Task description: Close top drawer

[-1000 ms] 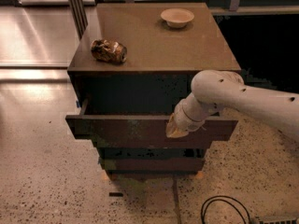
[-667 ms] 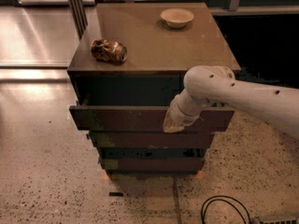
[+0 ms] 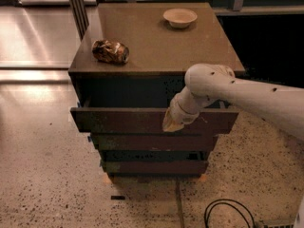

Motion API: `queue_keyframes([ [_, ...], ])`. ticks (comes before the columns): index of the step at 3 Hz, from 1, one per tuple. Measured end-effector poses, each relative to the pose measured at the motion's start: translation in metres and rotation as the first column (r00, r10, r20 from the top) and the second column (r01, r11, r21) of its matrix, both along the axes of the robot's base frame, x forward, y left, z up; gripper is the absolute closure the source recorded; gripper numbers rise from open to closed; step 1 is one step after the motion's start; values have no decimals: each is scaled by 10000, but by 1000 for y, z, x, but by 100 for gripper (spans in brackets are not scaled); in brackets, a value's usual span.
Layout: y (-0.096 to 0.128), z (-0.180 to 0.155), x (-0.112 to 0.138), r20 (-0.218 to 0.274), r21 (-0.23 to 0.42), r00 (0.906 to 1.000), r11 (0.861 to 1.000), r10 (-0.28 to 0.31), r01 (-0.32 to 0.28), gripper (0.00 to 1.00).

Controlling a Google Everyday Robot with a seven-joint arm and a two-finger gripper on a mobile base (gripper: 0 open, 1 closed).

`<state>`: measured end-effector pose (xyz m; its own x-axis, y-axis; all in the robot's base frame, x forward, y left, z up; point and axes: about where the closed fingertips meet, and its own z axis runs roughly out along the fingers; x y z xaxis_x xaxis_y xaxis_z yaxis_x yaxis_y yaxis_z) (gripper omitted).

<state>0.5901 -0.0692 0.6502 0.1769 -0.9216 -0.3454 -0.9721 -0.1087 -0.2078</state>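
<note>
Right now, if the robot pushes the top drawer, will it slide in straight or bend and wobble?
The top drawer probably moves as one stiff piece: its long front panel looks rigid. It should go in evenly, since the gripper sits against that front near the middle. A good way still seems left, but a light push may do.

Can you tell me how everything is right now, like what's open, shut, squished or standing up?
top drawer: partly open, sticking out of the cabinet.
claw: against the top drawer's front panel, right of the middle.
lower drawers: further in than the top one; they look shut.
bowl: upright on the cabinet top.
can: crushed, lying on its side on the cabinet.
cable: lying looped.
</note>
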Motion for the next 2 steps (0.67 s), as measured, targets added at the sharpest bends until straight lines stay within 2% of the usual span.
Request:
queue_keyframes([
  [1, -3, 1, 38, 157, -11, 9997, 9998, -181, 181, 100],
  [2, -3, 0, 38, 144, -10, 9997, 9998, -176, 176, 100],
])
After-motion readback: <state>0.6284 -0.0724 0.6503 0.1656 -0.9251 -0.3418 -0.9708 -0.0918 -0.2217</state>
